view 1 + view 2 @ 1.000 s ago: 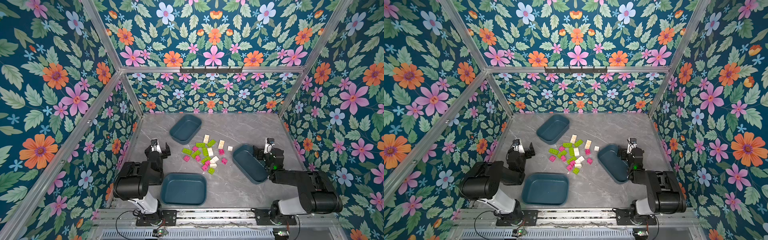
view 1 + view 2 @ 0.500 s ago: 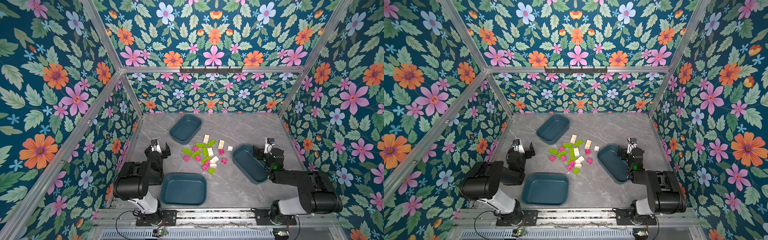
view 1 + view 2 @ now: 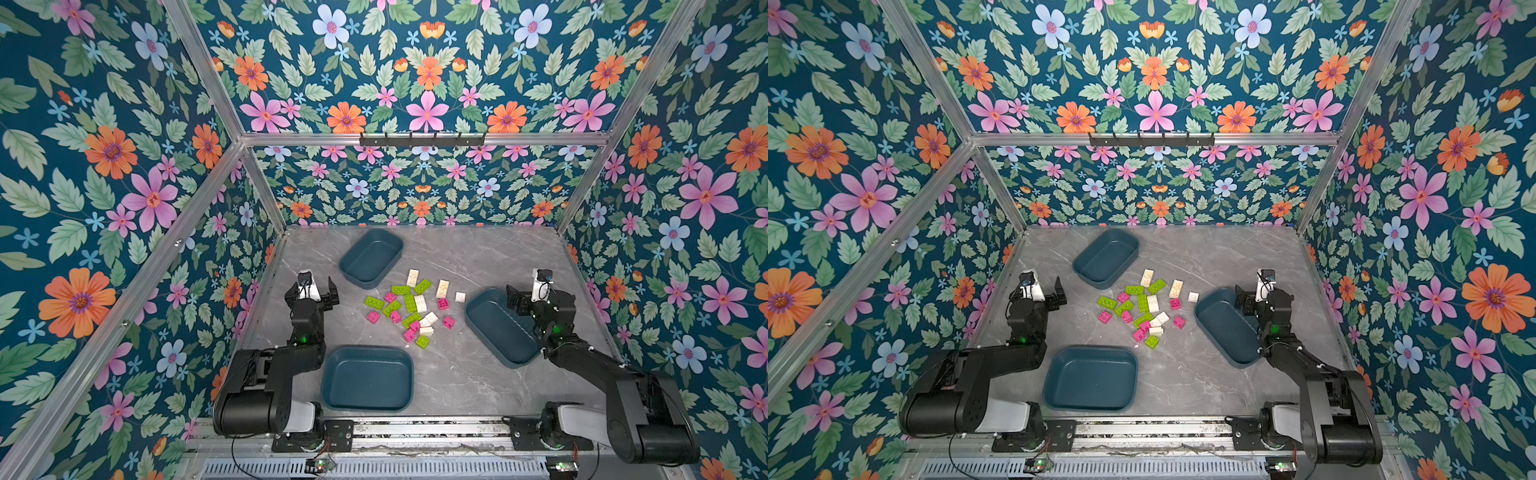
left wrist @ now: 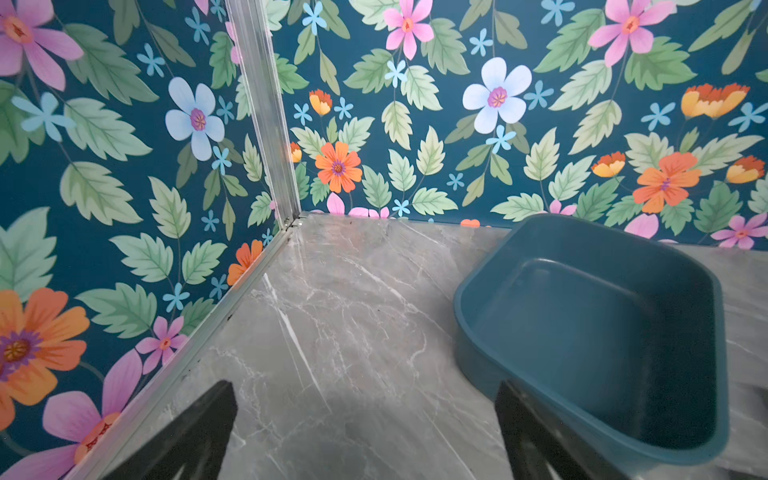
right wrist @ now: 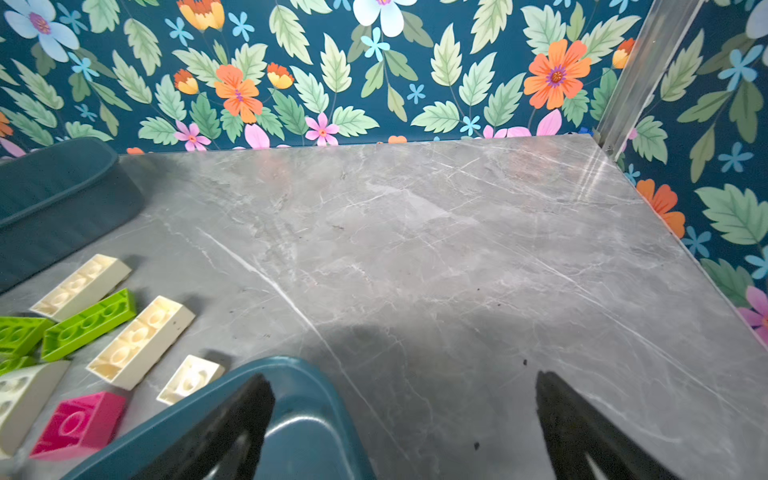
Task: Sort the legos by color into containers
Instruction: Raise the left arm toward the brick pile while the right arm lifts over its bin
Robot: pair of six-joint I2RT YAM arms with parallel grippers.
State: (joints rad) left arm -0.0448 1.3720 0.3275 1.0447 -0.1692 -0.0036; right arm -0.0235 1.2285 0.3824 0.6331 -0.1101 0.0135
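Observation:
The legos (image 3: 409, 309) lie in a loose heap of lime green, magenta and cream bricks mid-table, seen in both top views (image 3: 1144, 309). Three empty dark teal containers surround them: one behind (image 3: 371, 257), one in front (image 3: 368, 378), one to the right (image 3: 498, 328). My left gripper (image 3: 312, 293) hovers open left of the heap, with the back container (image 4: 602, 316) ahead of its jaws (image 4: 365, 388). My right gripper (image 3: 538, 301) is open over the far end of the right container (image 5: 307, 386). Nothing sits between either pair of fingers. Cream (image 5: 141, 340), green (image 5: 89, 324) and magenta (image 5: 79, 424) bricks show in the right wrist view.
Flower-patterned walls with aluminium frame posts (image 3: 266, 195) close in the grey marble table (image 3: 478, 257) on three sides. The arm bases sit on a rail (image 3: 415, 432) along the front edge. A black hook bar (image 3: 422, 139) hangs high on the back wall.

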